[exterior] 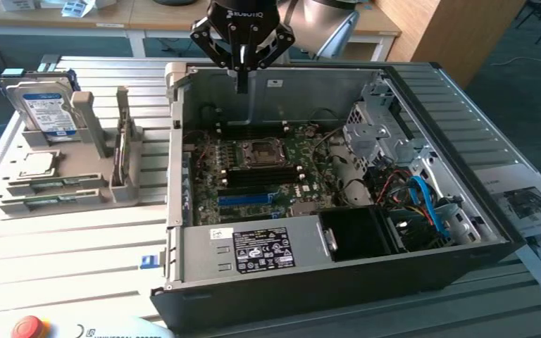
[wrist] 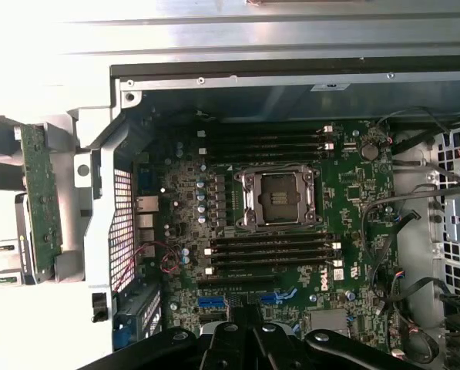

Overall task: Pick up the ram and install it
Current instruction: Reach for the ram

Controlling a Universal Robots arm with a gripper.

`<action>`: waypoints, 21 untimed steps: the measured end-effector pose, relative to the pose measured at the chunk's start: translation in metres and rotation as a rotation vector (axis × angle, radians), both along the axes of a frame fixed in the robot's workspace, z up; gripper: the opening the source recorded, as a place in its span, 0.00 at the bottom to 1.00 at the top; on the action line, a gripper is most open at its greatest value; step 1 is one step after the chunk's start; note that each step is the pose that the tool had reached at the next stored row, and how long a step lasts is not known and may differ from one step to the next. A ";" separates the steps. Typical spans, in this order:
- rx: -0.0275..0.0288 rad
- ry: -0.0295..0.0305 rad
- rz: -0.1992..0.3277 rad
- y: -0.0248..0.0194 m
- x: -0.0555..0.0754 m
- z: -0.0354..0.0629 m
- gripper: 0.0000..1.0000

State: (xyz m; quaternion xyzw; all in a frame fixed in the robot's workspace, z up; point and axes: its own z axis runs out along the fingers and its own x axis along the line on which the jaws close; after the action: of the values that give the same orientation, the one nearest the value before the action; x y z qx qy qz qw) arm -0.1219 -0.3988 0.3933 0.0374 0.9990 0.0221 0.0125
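The ram [wrist: 41,202], a slim green board, stands on edge in a grey holder [exterior: 123,144] outside the case, on the exterior view's left. My gripper [exterior: 242,86] hangs above the motherboard in the open computer case [exterior: 346,282], far from the ram. Its fingers are shut together and hold nothing. In the wrist view the shut fingertips [wrist: 246,322] point down over the motherboard [wrist: 353,193]. Empty black memory slots [wrist: 270,254] run on both sides of the processor socket [wrist: 278,196].
A blue-labelled hard drive [exterior: 45,109] stands in a rack at the exterior view's left, with a square silver chip [exterior: 37,164] in front of it. Cables and a drive cage [exterior: 383,134] crowd the case's right side. A red stop button [exterior: 28,327] sits near the front.
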 end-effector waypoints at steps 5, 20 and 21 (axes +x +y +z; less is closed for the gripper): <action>0.0000 -0.0001 0.000 0.0000 -0.005 -0.0001 0.11; -0.0001 0.0000 0.000 0.0000 -0.035 -0.0004 0.11; 0.0000 0.0000 0.000 0.0000 -0.036 -0.0005 0.11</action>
State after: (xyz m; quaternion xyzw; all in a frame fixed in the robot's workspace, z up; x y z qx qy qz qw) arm -0.1581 -0.3988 0.3928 0.0374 0.9990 0.0221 0.0125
